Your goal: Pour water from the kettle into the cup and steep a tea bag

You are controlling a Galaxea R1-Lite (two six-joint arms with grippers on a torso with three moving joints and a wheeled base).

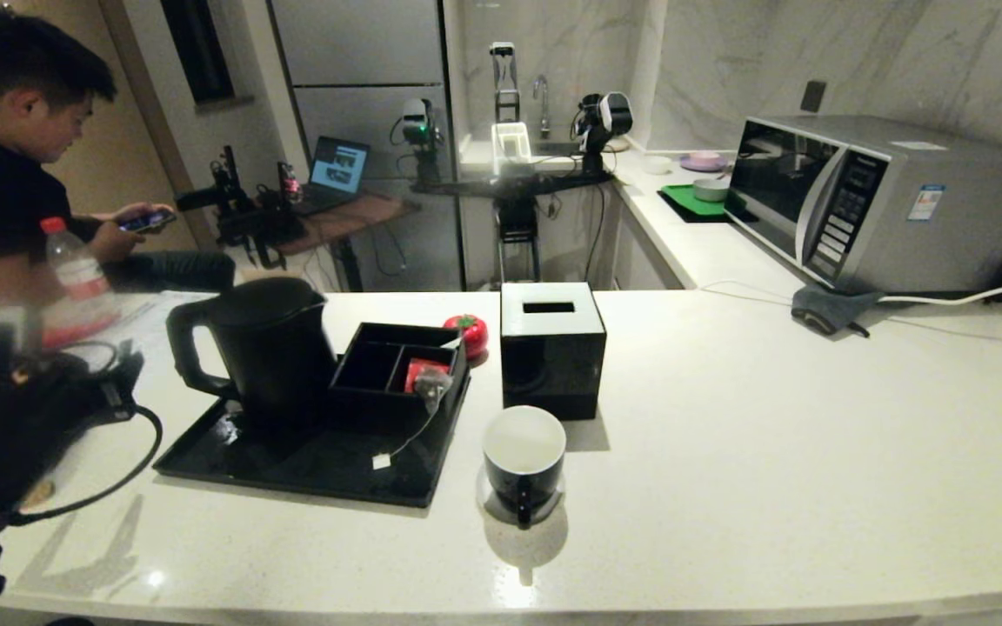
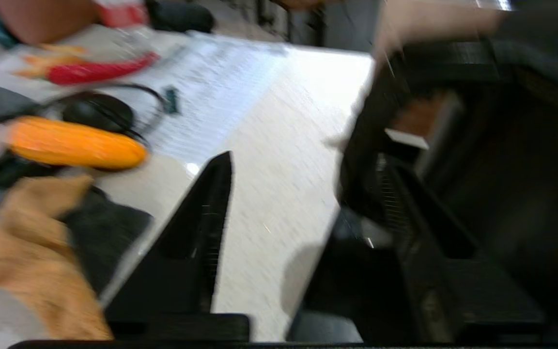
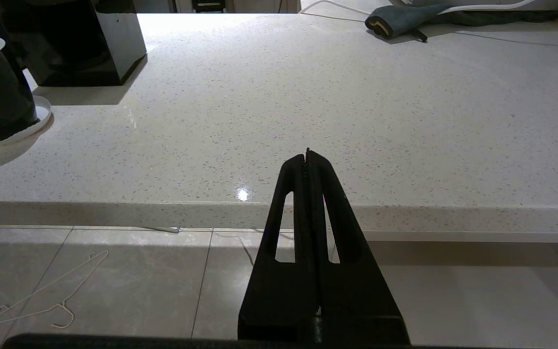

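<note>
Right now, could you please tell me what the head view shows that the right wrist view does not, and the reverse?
Only the head view shows the kettle on the black tray, the tea bag draped from the organizer box, and the microwave. Only the right wrist view shows the shut right gripper before the counter edge and a wire hanger on the floor. Both show the cup, tissue box and counter.

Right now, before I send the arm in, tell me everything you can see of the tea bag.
The tea bag is a small greyish-white pouch lying on the front edge of the black divided box, beside a red packet. Its thin string runs down over the box front onto the black tray, ending in a tiny white square tag lying flat there. No gripper touches it.
</note>
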